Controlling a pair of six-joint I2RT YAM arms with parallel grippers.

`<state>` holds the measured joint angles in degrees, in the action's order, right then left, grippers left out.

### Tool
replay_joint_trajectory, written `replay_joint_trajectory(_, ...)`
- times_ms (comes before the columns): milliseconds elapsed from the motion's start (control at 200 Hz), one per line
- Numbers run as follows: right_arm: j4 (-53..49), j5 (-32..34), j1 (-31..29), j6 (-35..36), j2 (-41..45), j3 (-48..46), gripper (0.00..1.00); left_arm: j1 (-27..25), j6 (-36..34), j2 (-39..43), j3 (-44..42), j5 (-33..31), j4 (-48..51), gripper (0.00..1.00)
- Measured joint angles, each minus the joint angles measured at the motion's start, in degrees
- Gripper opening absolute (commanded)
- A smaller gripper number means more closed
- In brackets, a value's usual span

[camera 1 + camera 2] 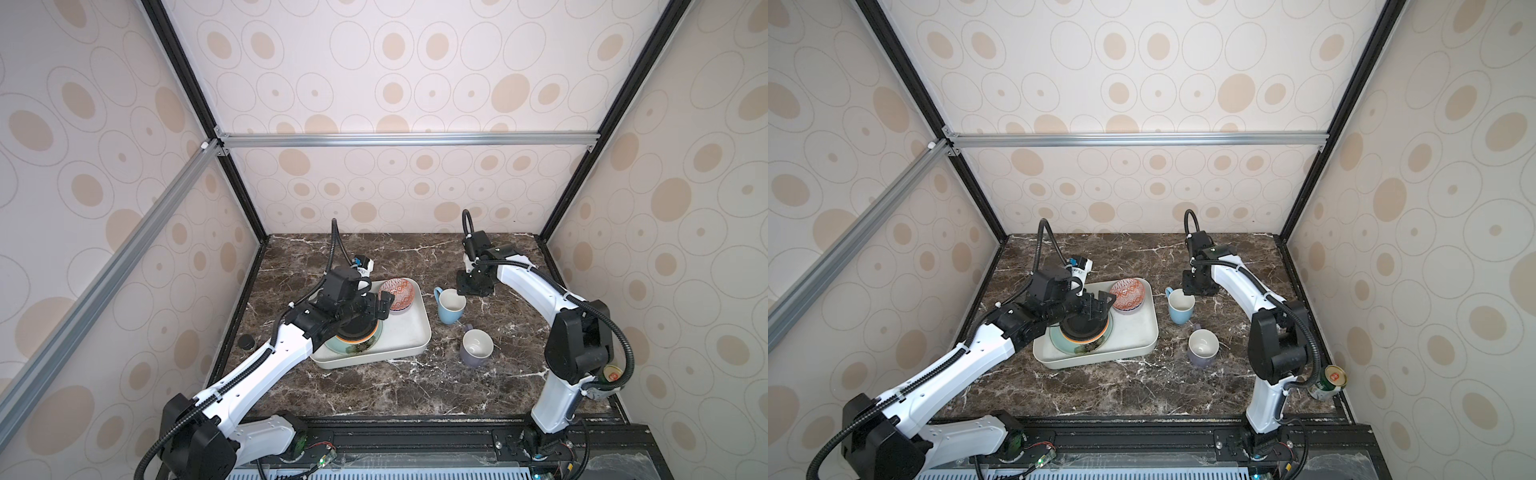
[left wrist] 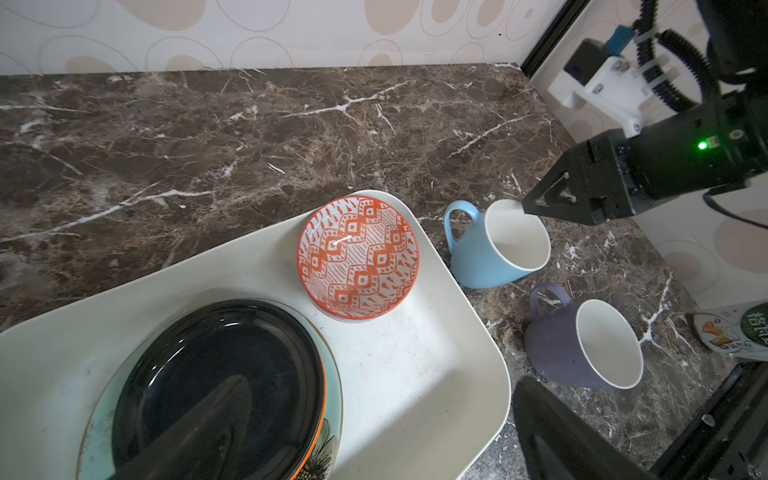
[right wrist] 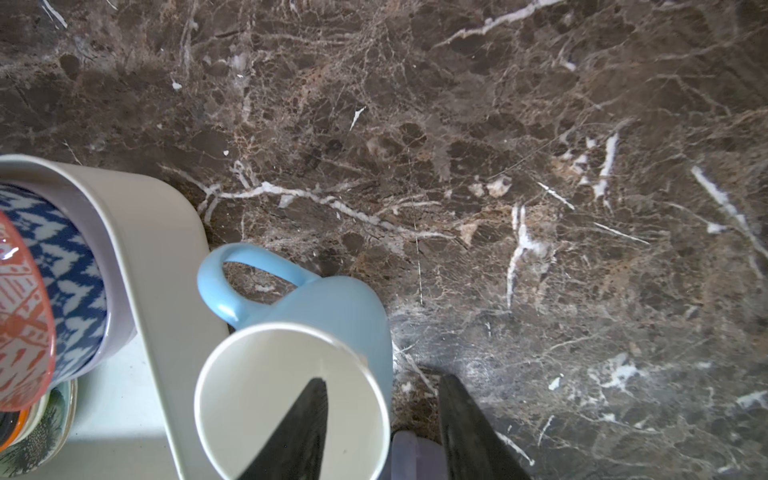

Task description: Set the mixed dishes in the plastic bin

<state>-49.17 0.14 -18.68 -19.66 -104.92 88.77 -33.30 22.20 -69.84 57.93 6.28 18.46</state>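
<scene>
Right tool (image 3: 382, 379), jaws apart: straddles light blue mug (image 3: 345, 299) wall, ready to pinch it for the plastic bin (image 3: 158, 249) at left

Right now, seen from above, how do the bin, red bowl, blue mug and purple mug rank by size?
In a top view, largest first:
1. bin, by far
2. red bowl, its rim wider than either mug's
3. blue mug and purple mug: they look alike, so I will not rank them
</scene>
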Motion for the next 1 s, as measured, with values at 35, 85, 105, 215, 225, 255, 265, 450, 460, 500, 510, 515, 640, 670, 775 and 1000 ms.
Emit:
replay_joint_trajectory(35,0.39,-0.39,0.00,0.00,-0.61,-0.13,0.46,-0.20,0.22,-0.94,0.35,0.37,-0.11,0.99)
replay_joint_trajectory(85,0.81,-0.87,0.00,0.00,-1.62,-0.13,0.45,-0.57,0.52,-2.32,0.92,1.14,-0.61,0.99)
replay_joint_trajectory(105,1.01,-1.16,0.00,-0.02,-1.99,-0.13,0.45,-0.72,0.57,-2.91,1.22,1.38,-0.74,0.99)
replay_joint_trajectory(215,1.70,-2.23,0.00,0.00,-4.24,-0.20,0.41,-1.99,0.83,-6.01,3.02,2.71,-1.44,0.99)
replay_joint_trajectory(225,1.75,-2.34,0.00,0.02,-4.44,-0.20,0.40,-2.14,0.85,-6.32,3.19,2.80,-1.46,0.99)
replay_joint_trajectory(255,1.88,-2.60,0.00,0.07,-4.87,-0.20,0.37,-2.49,0.92,-7.06,3.63,3.08,-1.64,0.99)
replay_joint_trajectory(265,1.90,-2.67,0.00,0.04,-5.05,-0.20,0.36,-2.60,0.92,-7.32,3.78,3.13,-1.70,0.99)
replay_joint_trajectory(450,1.70,-3.32,0.00,0.02,-6.64,-0.17,0.16,-3.78,0.92,-9.88,5.01,3.93,-2.01,0.99)
replay_joint_trajectory(460,1.79,-3.41,0.00,0.15,-6.67,-0.17,0.15,-3.80,0.92,-9.90,5.01,3.96,-2.01,0.99)
replay_joint_trajectory(500,1.86,-3.23,0.00,0.07,-6.75,-0.17,0.12,-3.85,0.92,-9.92,5.01,3.93,-2.01,0.99)
replay_joint_trajectory(510,1.84,-3.21,0.00,0.02,-6.78,-0.17,0.12,-3.85,0.92,-9.92,5.01,3.91,-2.01,0.99)
replay_joint_trajectory(515,1.81,-3.21,0.00,0.11,-6.78,-0.17,0.12,-3.85,0.92,-9.92,5.03,3.91,-2.01,0.99)
replay_joint_trajectory(640,1.57,-2.93,0.00,0.17,-6.82,-0.15,0.09,-3.85,0.87,-9.84,5.03,3.45,-2.01,0.99)
replay_joint_trajectory(670,1.42,-2.89,0.00,0.24,-6.82,-0.09,0.09,-3.85,0.83,-9.77,5.03,3.19,-1.97,0.99)
replay_joint_trajectory(775,0.63,-2.64,0.00,0.24,-6.82,0.17,0.08,-3.85,0.48,-9.07,5.03,1.70,-1.33,0.99)
replay_joint_trajectory(1000,-2.10,-1.57,-0.11,0.26,-6.29,2.03,0.07,-3.69,-0.39,-4.57,4.85,-2.73,0.72,0.99)
